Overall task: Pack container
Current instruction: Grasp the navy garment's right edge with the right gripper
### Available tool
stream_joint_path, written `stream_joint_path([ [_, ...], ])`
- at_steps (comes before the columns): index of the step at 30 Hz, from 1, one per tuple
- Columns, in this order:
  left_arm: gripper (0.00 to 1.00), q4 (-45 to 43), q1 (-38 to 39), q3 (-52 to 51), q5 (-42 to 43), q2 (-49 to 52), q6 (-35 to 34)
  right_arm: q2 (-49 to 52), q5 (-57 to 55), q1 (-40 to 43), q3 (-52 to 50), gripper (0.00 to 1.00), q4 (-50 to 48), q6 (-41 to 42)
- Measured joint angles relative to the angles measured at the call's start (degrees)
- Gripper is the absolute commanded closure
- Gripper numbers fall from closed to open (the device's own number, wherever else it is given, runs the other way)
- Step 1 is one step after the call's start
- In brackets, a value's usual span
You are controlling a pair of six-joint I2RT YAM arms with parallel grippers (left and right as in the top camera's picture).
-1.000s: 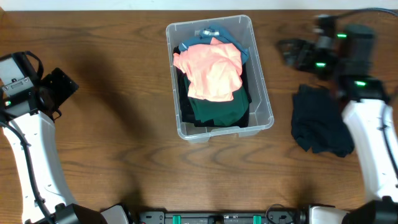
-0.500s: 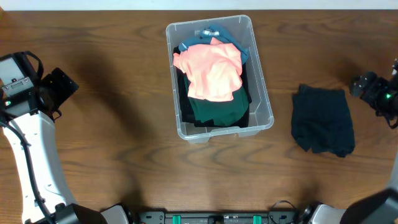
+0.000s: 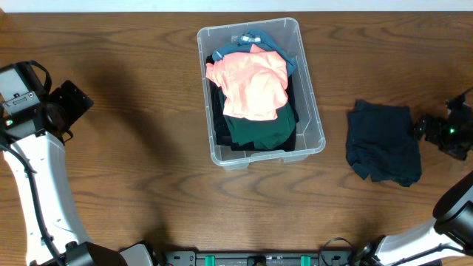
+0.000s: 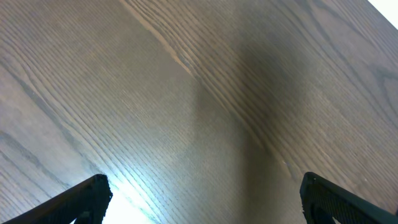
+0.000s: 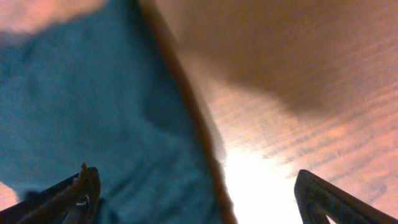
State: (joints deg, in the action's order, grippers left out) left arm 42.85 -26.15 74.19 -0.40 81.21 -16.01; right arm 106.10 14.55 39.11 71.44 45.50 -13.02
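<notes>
Two claws are gaping wide. At the far right, the right claw (image 3: pixel 429 130) is hovering just beside the edge of a dark cloth (image 3: pixel 383 151) lying crumpled on the worktop (image 3: pixel 148 170); its fingers (image 5: pixel 74 194) are spreading over fabric and bare wood. The left claw (image 3: pixel 72 105) is hanging at the far left, fingers (image 4: pixel 87 196) spreading over bare wood. The container (image 3: pixel 314 118), a clear tub with rounded corners, is sitting between them toward the far side, well apart from each. It is brimming with clothes: a peach garment (image 3: pixel 251 85) is lying atop dark green and blue ones.
</notes>
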Motion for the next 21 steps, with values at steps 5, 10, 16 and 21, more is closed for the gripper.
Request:
stream_joint_path([
  [5,0.02,0.0,0.0,0.0,0.0,0.0,0.0,2.29,2.84,1.11,0.0,0.08,2.62,-4.7],
  [10,0.02,0.02,0.0,0.0,0.02,0.0,-0.02,6.43,5.33,1.22,0.59,0.14,3.32,-6.8],
  [16,0.02,0.02,0.0,0.0,0.0,0.0,-0.02,9.03,9.25,1.57,2.54,0.3,4.09,-7.34],
  [21,0.02,0.0,0.0,0.0,0.0,0.0,0.0,10.84,14.1,1.57,3.52,0.32,7.45,-7.3],
])
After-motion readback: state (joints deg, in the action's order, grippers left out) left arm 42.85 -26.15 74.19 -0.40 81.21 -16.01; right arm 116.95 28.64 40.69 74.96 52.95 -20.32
